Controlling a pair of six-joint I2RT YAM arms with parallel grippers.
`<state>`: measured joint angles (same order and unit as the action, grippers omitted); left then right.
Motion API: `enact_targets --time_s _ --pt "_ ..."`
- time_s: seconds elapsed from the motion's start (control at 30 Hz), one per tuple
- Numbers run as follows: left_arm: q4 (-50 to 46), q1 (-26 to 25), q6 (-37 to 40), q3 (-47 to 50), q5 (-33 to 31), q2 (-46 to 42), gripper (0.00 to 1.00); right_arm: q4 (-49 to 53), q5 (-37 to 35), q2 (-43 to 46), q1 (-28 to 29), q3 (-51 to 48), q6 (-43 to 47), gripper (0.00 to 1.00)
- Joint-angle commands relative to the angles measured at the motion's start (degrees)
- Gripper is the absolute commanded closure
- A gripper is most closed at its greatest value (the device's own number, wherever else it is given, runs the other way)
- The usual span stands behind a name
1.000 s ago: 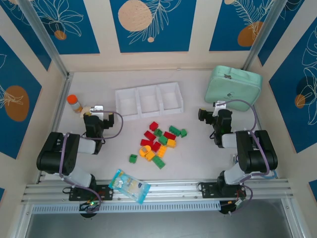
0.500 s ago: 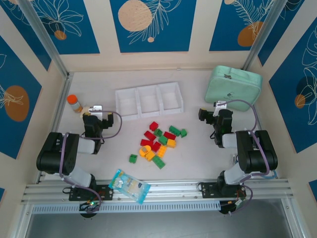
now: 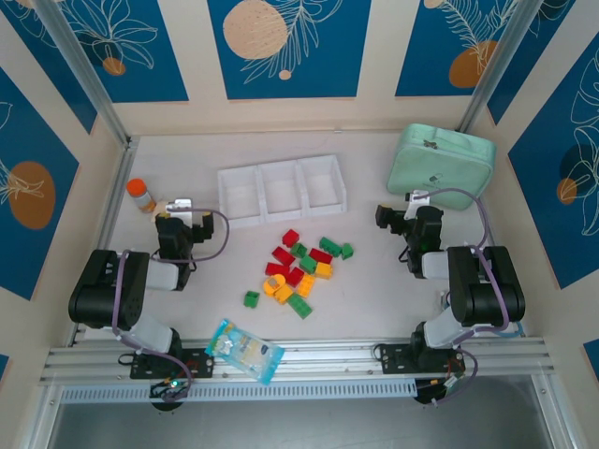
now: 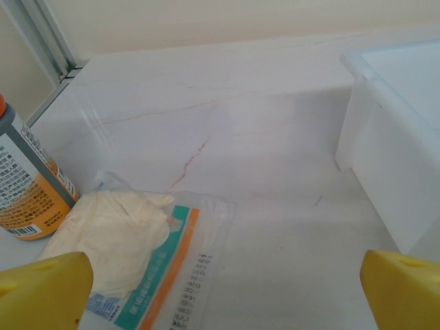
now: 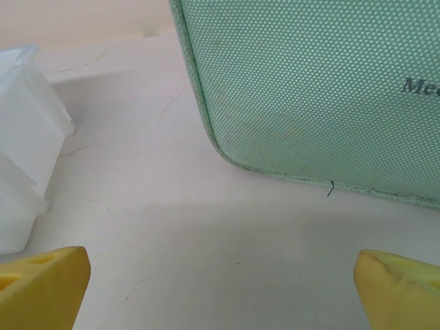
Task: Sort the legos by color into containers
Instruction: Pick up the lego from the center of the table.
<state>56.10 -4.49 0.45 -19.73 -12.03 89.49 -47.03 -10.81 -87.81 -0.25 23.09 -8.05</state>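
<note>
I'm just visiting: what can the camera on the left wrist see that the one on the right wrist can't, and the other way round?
Left wrist, not right wrist: an orange-labelled bottle and, beside it, a clear packet with something cream-coloured inside.
Right wrist, not left wrist: the mint-green case, close up.
Both: part of the white containers, the pale table, and a yellow-tipped end effector standing wide open with nothing in it, the left end effector in one, the right end effector in the other.

- Legos [image 3: 299, 271]: red, orange-yellow and green bricks clustered mid-tabletop, one green brick [image 3: 251, 299] apart at near left.
- Containers [image 3: 281, 190]: three joined white bins, empty, just beyond them.
</note>
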Motion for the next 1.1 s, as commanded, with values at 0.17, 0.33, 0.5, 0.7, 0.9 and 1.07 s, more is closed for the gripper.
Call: enact_targets --time_s 0.17,0.33,0.5,0.7,0.9,1.07 --pt "-26.10 -6.45 0.38 -5.34 -8.68 -16.91 0.01 32.60 -12.45 22.17 -1.53 5.89 -15.73 0.01" --pt "-54.62 -6.84 -10.60 -13.11 -7.85 -27.64 0.01 62.04 3.75 30.49 -8.47 16.44 -29.41 0.01" --pt "-72.47 -7.22 -20.65 -18.26 -0.71 -37.28 0.01 81.30 17.83 29.02 -6.07 24.88 -32.81 0.04" --pt "-90.02 -8.29 -20.15 -27.05 9.02 -41.12 0.01 92.32 14.44 22.40 7.74 29.38 -37.38 0.07" --pt "-96.93 -8.77 -20.97 -29.39 18.27 -44.68 0.01 93.25 6.70 13.26 17.82 31.13 -45.14 0.07" --pt "-97.88 -8.73 -20.95 -26.19 23.00 -49.03 0.01 86.50 1.56 11.21 20.76 27.12 -60.73 0.10"
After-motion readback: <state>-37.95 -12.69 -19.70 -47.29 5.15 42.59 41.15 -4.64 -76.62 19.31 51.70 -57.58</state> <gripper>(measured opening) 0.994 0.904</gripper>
